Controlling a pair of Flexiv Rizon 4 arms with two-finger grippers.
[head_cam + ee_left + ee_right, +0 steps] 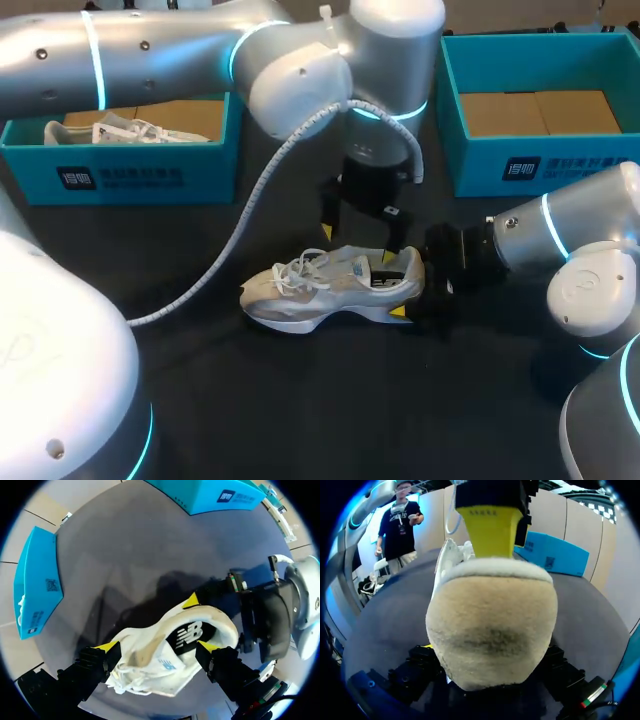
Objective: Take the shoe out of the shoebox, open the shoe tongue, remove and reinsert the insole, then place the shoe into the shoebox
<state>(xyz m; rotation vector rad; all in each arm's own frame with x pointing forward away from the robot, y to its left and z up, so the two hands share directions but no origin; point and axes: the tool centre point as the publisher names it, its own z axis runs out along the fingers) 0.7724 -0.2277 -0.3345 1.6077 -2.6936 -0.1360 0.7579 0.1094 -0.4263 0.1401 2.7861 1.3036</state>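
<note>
Pinching shoe [330,285] heel: right pincer [405,288] | left pincer [360,242] spread, straddling shoe midsection from above

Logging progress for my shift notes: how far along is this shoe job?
Done: shoe is out on the table. In hand: right hand grips its heel, open left hand hovers over it. Apparently left: tongue, insole, return to shoebox.
</note>
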